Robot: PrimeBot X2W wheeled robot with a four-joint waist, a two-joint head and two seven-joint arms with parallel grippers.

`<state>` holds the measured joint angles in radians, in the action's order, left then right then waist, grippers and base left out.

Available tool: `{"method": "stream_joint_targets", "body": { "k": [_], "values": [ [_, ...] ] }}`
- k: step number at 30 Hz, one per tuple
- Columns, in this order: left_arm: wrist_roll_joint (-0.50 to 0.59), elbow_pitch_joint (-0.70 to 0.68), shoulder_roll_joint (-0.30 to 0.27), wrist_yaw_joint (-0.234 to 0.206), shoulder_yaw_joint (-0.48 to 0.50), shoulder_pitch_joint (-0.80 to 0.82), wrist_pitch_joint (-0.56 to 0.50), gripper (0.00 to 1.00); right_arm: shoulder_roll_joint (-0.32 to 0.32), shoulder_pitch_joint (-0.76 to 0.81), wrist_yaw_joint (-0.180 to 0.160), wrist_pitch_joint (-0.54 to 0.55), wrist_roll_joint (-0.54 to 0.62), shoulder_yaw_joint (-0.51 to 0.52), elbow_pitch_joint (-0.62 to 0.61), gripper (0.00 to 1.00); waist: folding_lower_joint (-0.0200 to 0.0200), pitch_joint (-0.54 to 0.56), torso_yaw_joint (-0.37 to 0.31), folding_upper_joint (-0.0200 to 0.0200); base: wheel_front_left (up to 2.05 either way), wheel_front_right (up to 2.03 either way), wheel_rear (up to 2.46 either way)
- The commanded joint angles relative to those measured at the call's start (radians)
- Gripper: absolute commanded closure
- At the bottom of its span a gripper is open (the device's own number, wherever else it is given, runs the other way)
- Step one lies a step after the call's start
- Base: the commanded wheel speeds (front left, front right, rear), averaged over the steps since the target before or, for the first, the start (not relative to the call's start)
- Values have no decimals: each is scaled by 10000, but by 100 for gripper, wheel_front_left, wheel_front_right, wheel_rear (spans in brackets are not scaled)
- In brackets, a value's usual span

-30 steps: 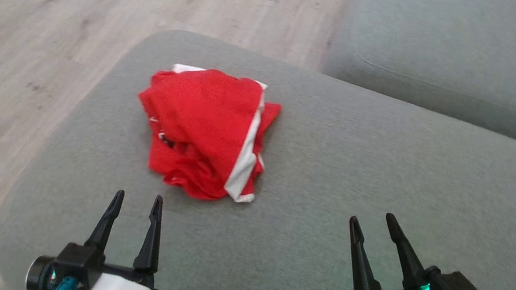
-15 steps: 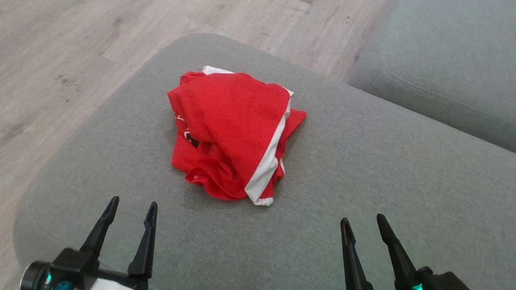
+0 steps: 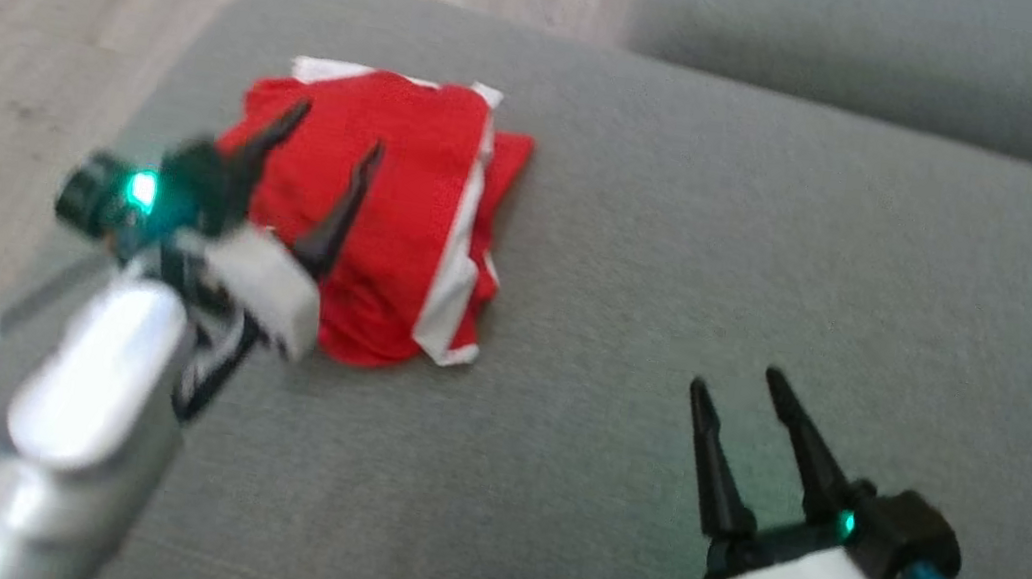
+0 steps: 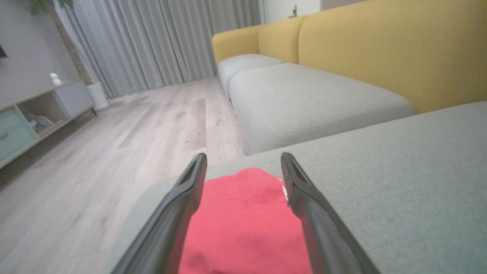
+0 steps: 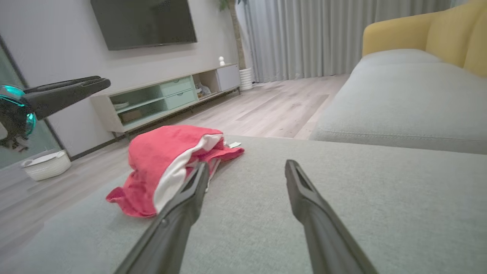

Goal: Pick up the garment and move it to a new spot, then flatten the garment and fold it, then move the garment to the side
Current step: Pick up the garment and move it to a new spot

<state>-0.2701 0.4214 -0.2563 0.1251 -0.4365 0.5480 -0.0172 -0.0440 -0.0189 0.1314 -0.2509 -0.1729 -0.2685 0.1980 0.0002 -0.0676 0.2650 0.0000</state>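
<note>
In your head view the spread left claw (image 3: 342,126) overlapped the garment (image 3: 411,174), upper left on the sofa cushion (image 3: 683,252); your right wrist view showed it raised clear above. Right claw (image 3: 734,378) spread too.

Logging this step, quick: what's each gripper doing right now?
Left gripper: open, holding nothing, aimed at the garment.
Right gripper: open, holding nothing, over the cushion.

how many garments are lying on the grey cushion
1: a crumpled red garment with white trim, lying toward the far left corner of the grey cushion, with the open left gripper hovering over it. Its bunched folds could hide another piece.
</note>
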Motion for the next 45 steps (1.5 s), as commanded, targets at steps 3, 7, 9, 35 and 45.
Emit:
{"method": "stream_joint_targets", "body": {
  "k": [3,7,9,35,45],
  "values": [
    [-961,150,-922,52,-426,1413,-924,0,-62,-614,-7,-109,81,-174,-393,0,-2,-975,-960,0,0,0,0],
    [-1962,866,-1730,53,-1459,2688,-1920,0,-62,-830,-7,-109,117,-176,-425,0,-2,-1445,-1356,0,0,0,0],
    [-2641,1311,-1889,54,-1798,3088,-2395,0,-62,-915,-7,-109,71,-219,-433,0,-2,-1609,-1492,0,0,0,0],
    [-5977,3006,-2241,55,-2777,4333,968,100,-62,-982,-7,-109,-273,-429,-262,0,-2,-1162,-2177,0,0,0,0],
    [-6573,1013,-2395,55,-3040,4919,2236,100,-62,-779,-7,-109,-596,-436,-228,0,-2,-407,-2408,0,0,0,0]
  ]
}}
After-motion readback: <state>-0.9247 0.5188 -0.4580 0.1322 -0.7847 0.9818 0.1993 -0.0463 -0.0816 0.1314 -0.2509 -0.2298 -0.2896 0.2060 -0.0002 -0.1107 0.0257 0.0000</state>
